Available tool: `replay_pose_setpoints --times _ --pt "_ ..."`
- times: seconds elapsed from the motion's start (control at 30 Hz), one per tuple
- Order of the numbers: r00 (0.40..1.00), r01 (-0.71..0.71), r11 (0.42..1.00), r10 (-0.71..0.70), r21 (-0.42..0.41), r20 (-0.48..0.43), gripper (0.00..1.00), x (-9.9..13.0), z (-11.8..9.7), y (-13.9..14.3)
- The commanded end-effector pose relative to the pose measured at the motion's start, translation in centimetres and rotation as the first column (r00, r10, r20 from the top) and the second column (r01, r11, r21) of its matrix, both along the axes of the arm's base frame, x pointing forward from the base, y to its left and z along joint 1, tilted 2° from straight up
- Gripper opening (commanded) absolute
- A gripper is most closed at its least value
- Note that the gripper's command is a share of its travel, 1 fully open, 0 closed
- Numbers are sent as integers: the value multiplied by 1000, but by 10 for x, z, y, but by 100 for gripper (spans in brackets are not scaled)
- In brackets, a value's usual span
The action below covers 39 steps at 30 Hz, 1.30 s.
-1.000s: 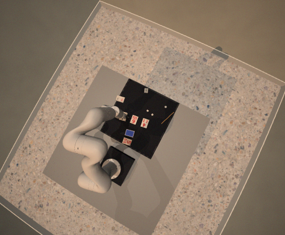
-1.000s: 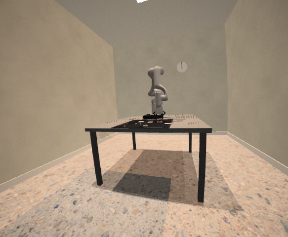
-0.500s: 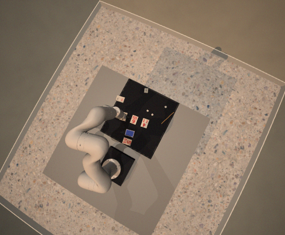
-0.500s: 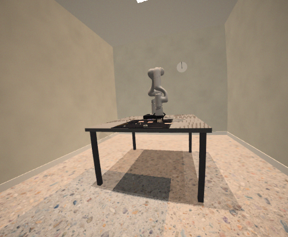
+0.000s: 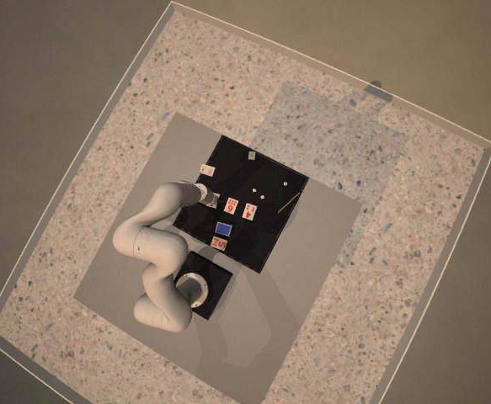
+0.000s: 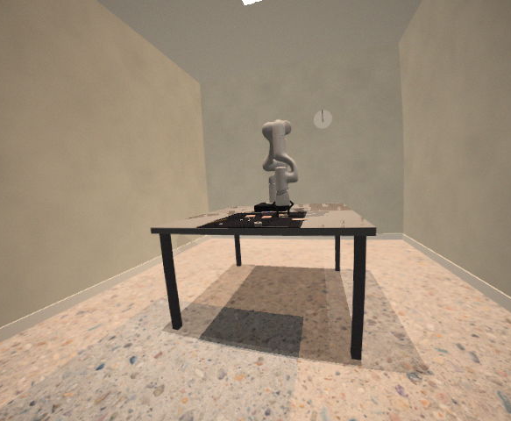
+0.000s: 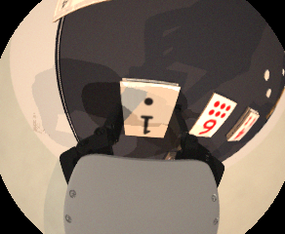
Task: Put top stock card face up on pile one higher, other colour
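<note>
My gripper (image 5: 216,199) (image 6: 284,210) (image 7: 146,114) is shut on the edges of a face-up card with a black 1 (image 7: 158,99). The card is low over the pile at the left of the card row; thin edges of cards show just past its far edge, and that pile's top face is hidden. I cannot tell if the held card touches it. The red 6 (image 5: 231,205) (image 7: 215,115) and red 4 (image 5: 249,211) (image 7: 243,125) lie face up beside it. The blue-backed stock (image 5: 223,228) and the red 5 waste (image 5: 218,242) lie nearer the robot base.
Another face-up card (image 5: 207,170) (image 7: 79,6) lies across the edge of the black card cloth (image 5: 245,256). A small grey block (image 5: 252,155) is near the cloth's far edge. Small white pieces (image 5: 253,189) and a thin brown stick (image 5: 289,203) lie on its right part.
</note>
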<state>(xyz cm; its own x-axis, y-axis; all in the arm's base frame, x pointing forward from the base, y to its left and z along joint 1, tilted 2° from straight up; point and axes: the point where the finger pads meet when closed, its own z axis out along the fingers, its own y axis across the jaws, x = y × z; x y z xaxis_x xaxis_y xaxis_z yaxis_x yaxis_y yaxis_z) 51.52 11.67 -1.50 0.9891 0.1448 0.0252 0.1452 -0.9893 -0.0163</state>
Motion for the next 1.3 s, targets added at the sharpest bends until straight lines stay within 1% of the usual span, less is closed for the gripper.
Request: replay_pose_setpoints --times 0.0,0.3,0.7,0.73,1.27 --pt "1000 0 1000 0 0 2 62 1 1 0" --pt "1000 0 1000 0 0 2 62 1 -4 0" --pt "1000 0 1000 0 0 2 62 1 -5 0" --pt "1000 0 1000 0 0 2 86 1 -5 0" --pt "1000 0 1000 0 0 2 86 1 -5 0"
